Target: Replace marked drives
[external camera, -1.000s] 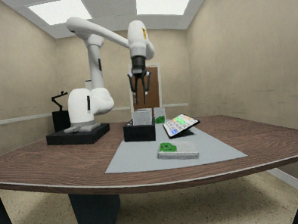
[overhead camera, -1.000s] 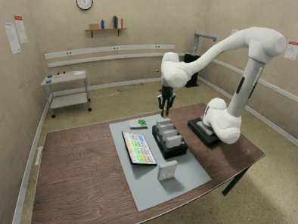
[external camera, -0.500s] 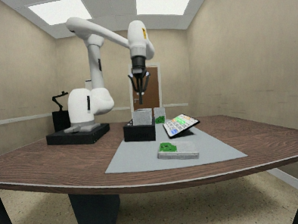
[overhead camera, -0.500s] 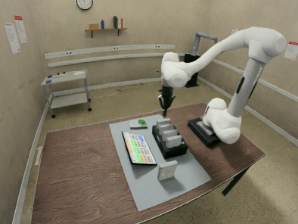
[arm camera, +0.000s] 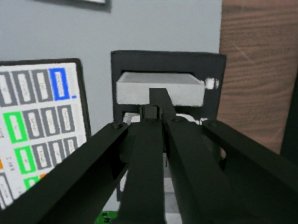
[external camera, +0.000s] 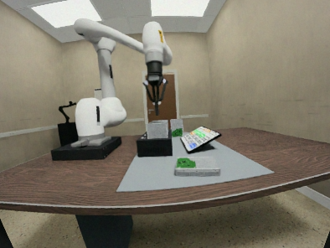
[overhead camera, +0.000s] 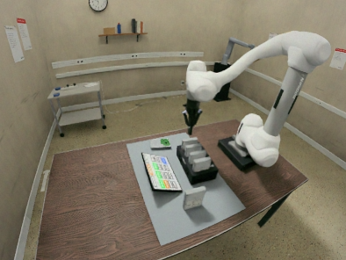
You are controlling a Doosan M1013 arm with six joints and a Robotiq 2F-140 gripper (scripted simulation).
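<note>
From where I stand, one drive [overhead camera: 161, 144] [external camera: 198, 166] lies flat on the mat [overhead camera: 162, 233] [external camera: 138, 180] [arm camera: 165, 25]; the tilted screen [overhead camera: 162, 172] [external camera: 200, 139] [arm camera: 37, 125] leans nearby. Another drive [overhead camera: 194, 198] [external camera: 177, 127] stands upright. Right of the screen, the dock [overhead camera: 203, 176] [external camera: 155, 147] [arm camera: 167, 59] holds several drives, the gripper [overhead camera: 191, 131] [external camera: 157, 113] [arm camera: 157, 101] above it, closed on nothing.

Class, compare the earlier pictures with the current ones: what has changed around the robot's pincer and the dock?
The pincer's fingers moved inward, from apart to together. The pincer is now shut above the dock, with nothing taken hold of or let go. The arm, dock, drives and tilted screen show no visible shift.
</note>
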